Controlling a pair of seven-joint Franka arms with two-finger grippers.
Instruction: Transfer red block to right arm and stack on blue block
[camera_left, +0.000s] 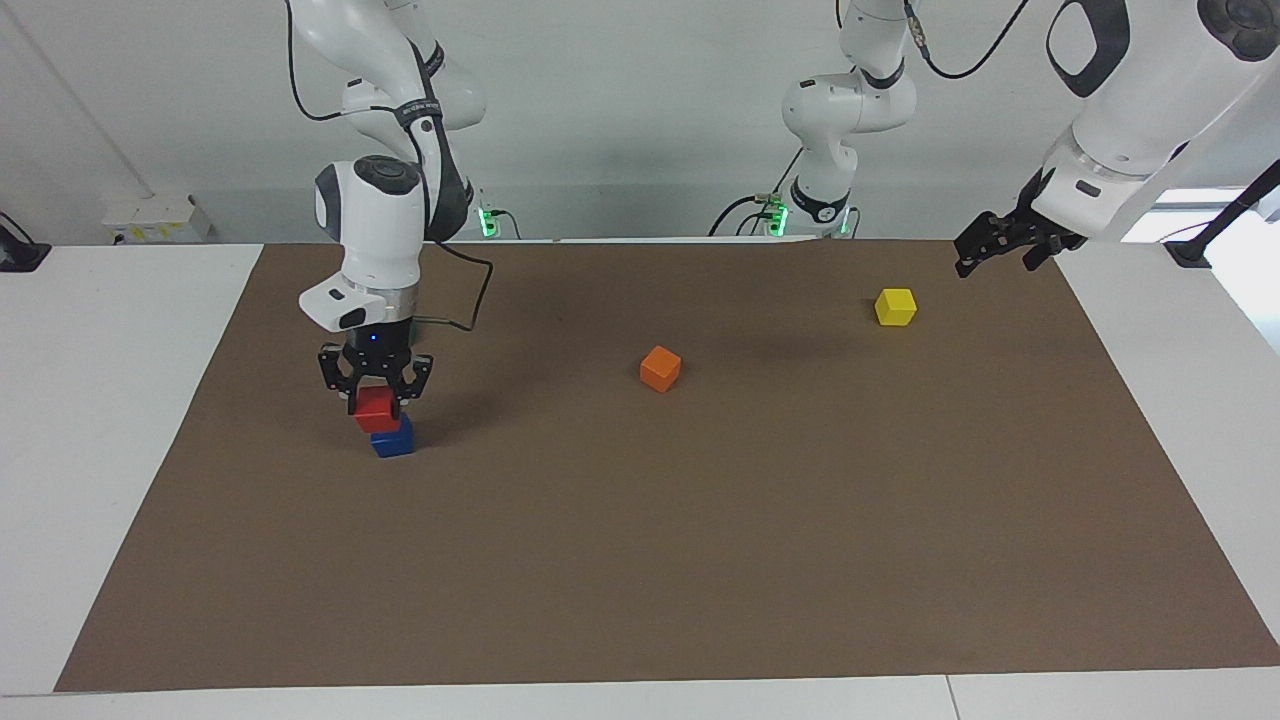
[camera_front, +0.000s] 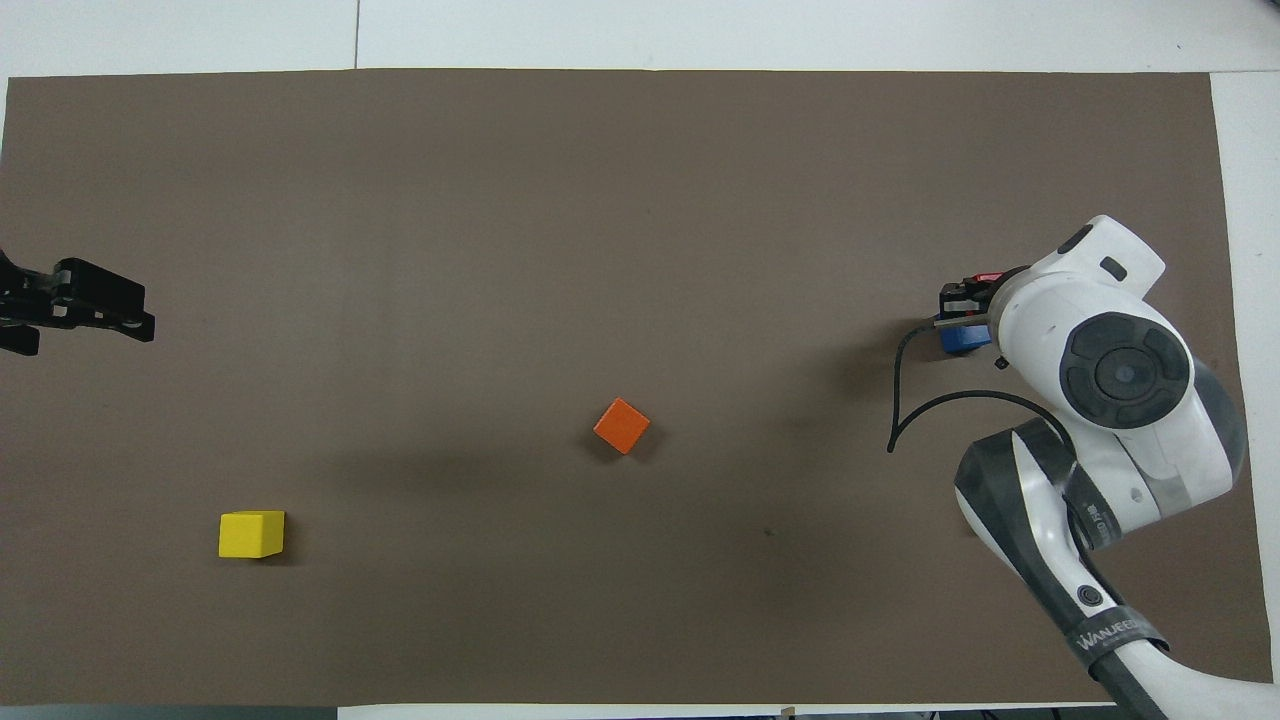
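Right gripper (camera_left: 375, 398) holding the red block (camera_left: 376, 410) over the blue block (camera_left: 393, 439).
Fingers pinch the red cube; whether it touches the blue one is unclear. Left gripper (camera_left: 1000, 245) waits, fingers spread, near the yellow block (camera_left: 895, 306).

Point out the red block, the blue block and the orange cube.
red block (camera_left: 376, 407), facing view, its front face.
blue block (camera_left: 393, 441), facing view, its front face.
orange cube (camera_front: 621, 425), overhead view, its top face.

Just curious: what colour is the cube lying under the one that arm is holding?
Deep blue. The blue block shows best in the facing view.
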